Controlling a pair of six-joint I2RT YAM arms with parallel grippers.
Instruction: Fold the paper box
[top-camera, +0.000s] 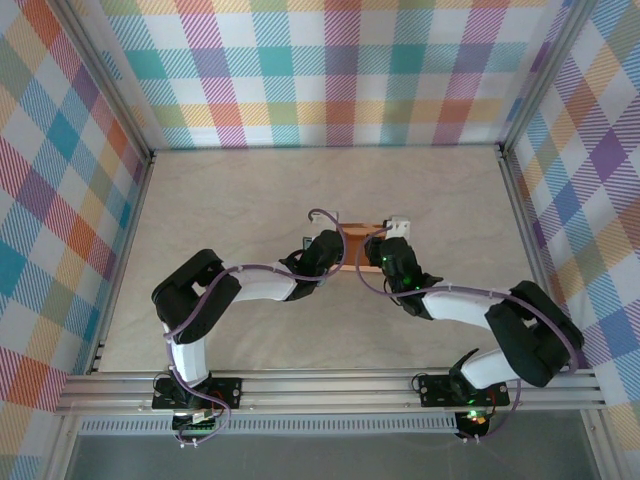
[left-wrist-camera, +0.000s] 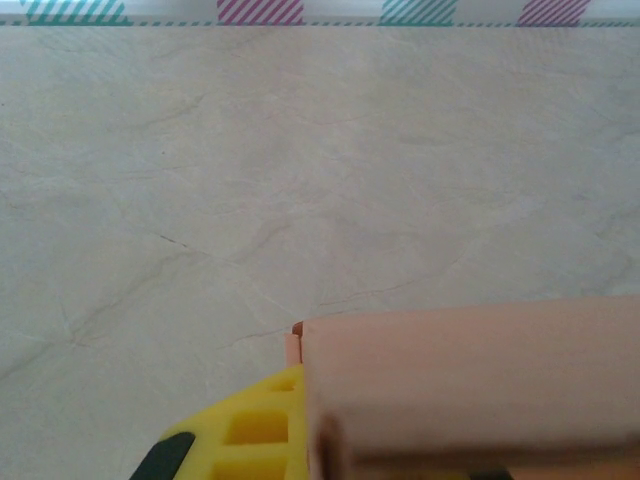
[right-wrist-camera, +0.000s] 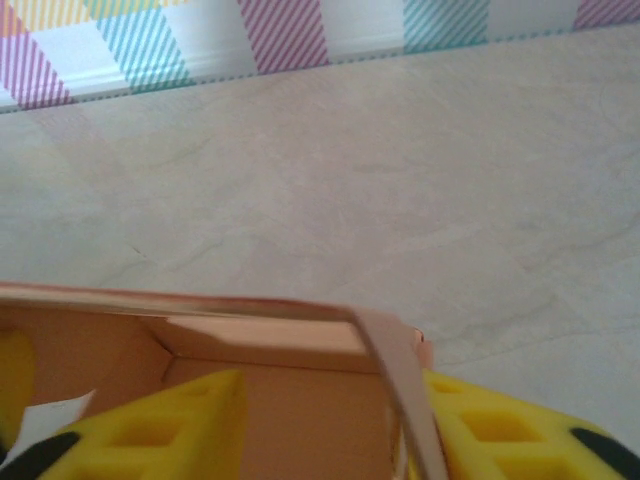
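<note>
Since the room is the biggest thing here, I'll start there: three plaid walls (top-camera: 330, 70) in pastel checks box in one pale, marble-looking surface (top-camera: 250, 190), with aluminium rails (top-camera: 330, 385) along the near edge. Two arms are bolted to those rails, the left arm (top-camera: 200, 300) and the right arm (top-camera: 520, 340), and both bend in toward the middle.

There's one paper box (top-camera: 358, 243), salmon-orange, sitting mid-surface right between the two wrists. From the top camera its ends are hidden under them, so you only get the open orange middle.

The wrist cams fill that in. The left one shows the closed outside of the paper box (left-wrist-camera: 470, 380), and only one of the left fingers (left-wrist-camera: 250, 425), yellow, tight against the box's end. Those fingers are clenched, by the looks pinching that end.

The right cam looks into the open inside of the paper box (right-wrist-camera: 250, 350). Both right fingers (right-wrist-camera: 160, 435) show there, one inside and one outside the side wall, standing apart and released, not squeezing it.
</note>
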